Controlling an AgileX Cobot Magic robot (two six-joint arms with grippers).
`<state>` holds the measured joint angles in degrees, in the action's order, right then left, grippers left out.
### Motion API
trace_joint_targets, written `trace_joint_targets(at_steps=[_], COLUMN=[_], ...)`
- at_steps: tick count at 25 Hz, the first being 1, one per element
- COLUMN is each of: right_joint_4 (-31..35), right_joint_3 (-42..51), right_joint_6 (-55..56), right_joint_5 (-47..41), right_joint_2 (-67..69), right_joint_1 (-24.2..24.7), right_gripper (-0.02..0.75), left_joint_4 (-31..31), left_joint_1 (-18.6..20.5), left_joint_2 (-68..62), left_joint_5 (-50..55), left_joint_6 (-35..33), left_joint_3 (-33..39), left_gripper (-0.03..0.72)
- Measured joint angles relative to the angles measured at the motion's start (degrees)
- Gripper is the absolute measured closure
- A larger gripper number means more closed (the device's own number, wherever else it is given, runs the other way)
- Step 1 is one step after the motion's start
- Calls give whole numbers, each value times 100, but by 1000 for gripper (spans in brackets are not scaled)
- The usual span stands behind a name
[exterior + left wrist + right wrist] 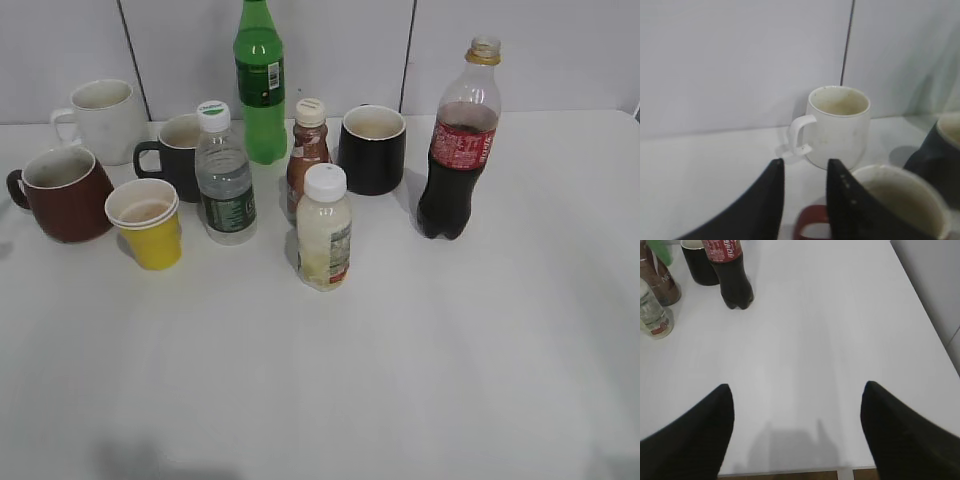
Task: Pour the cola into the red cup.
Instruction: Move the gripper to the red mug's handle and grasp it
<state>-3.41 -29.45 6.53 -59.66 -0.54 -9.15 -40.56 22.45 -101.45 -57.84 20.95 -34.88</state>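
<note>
With my right gripper [797, 427] spread wide and the left gripper [805, 200] parted narrowly, empty, beside the red cup [60, 193] far left, I judged the uncapped cola [458, 140], standing right, heavy, slick, squeezable—grab its labelled waist.

Five bottles and five cups on the table [480, 350].

Bottles: one cola [458, 140], one green bottle [260, 82], one clear water bottle [224, 175], one small brown-liquid bottle [307, 152], one pale milky bottle [324, 228]. Cups: one red cup [62, 193], one white mug [103, 120], two black mugs [372, 148] [175, 155], and one yellow paper cup [147, 222], which shows doubled rims.
</note>
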Motion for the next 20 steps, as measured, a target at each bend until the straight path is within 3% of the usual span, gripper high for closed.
trace_joint_targets(at_steps=[2, 5, 20], right_joint_4=[0, 0, 0], right_joint_3=[0, 0, 0], right_joint_6=[0, 0, 0], right_joint_5=[0, 0, 0], right_joint_2=[0, 0, 0], right_joint_1=[0, 0, 0], right_gripper=[147, 147, 147], left_joint_4=[-155, -302, -401], left_joint_1=[94, 100, 100], left_joint_2=[-550, -1148, -2447], left_joint_5=[-434, -653, -704], left_joint_6=[-546, -846, -1402], left_joint_3=[-225, -550, -1045], left_gripper=[390, 356, 349])
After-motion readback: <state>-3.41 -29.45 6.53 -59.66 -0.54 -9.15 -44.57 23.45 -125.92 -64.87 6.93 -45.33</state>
